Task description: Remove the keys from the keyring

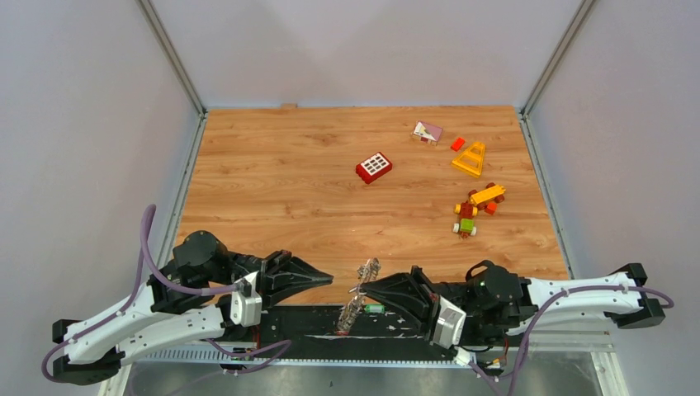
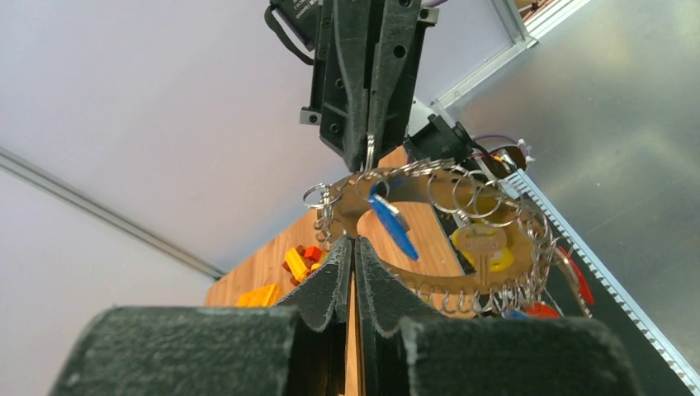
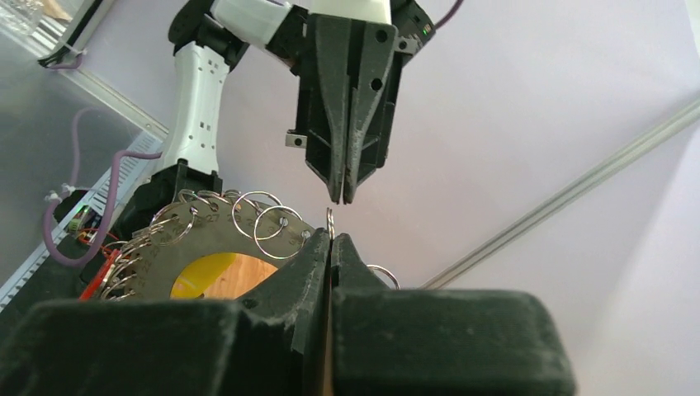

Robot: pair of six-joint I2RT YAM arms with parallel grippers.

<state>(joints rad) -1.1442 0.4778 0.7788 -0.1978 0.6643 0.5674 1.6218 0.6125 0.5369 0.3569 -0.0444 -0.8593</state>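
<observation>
The keyring (image 1: 357,299) is a flat grey ring fringed with small split rings and keys (image 1: 368,268), hanging on edge over the table's near edge. My right gripper (image 1: 364,288) is shut on one thin split ring (image 3: 330,219) at its rim, which pokes out between the right gripper's (image 3: 330,239) tips. My left gripper (image 1: 330,278) points at it from the left, shut and empty, a little short of the ring. The left wrist view has the left gripper (image 2: 355,241) before the keyring (image 2: 462,283), with a blue key (image 2: 392,223) and a yellow-headed key (image 2: 481,243).
Toy bricks lie on the far right of the wooden table: a red brick (image 1: 374,167), a yellow triangle (image 1: 469,159), a pink-and-white piece (image 1: 427,132) and a brick figure (image 1: 470,216). A black strip (image 1: 314,323) runs along the near edge between the arm bases.
</observation>
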